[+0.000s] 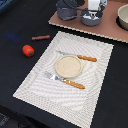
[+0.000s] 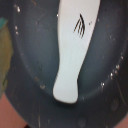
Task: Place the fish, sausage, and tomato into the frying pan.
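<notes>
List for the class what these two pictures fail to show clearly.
- Tool: the exterior view's top edge cuts it off; open or shut is unclear.
- Fish: cropped by the wrist view's edge; hidden under the tool in the exterior view.
- Frying pan: partly covered by the tool in the exterior view.
- Beige bowl: cut off at the exterior view's right edge.

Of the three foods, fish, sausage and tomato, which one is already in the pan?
The fish: the wrist view shows the white piece lying inside the frying pan. The sausage and tomato lie on the dark table, apart from the pan.
</notes>
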Controlling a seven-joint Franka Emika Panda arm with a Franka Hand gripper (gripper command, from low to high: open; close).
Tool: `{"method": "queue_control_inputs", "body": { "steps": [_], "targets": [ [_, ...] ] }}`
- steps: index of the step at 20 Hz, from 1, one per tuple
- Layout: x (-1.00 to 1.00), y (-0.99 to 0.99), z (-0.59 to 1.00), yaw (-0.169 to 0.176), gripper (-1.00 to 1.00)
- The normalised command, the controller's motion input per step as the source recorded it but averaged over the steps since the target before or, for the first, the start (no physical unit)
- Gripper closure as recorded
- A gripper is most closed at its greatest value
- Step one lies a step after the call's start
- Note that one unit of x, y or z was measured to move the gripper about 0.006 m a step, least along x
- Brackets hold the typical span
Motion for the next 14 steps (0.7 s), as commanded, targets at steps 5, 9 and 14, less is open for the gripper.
{"method": "queue_control_inputs", "body": {
  "steps": [5,9,14],
  "targets": [
    [-0.55,-0.49,0.91,-0.041,-1.0],
    [-0.54,-0.62,0.66,-0.026,-1.0],
    [-0.57,-0.67,0.45,-0.013,-1.0]
  ]
}}
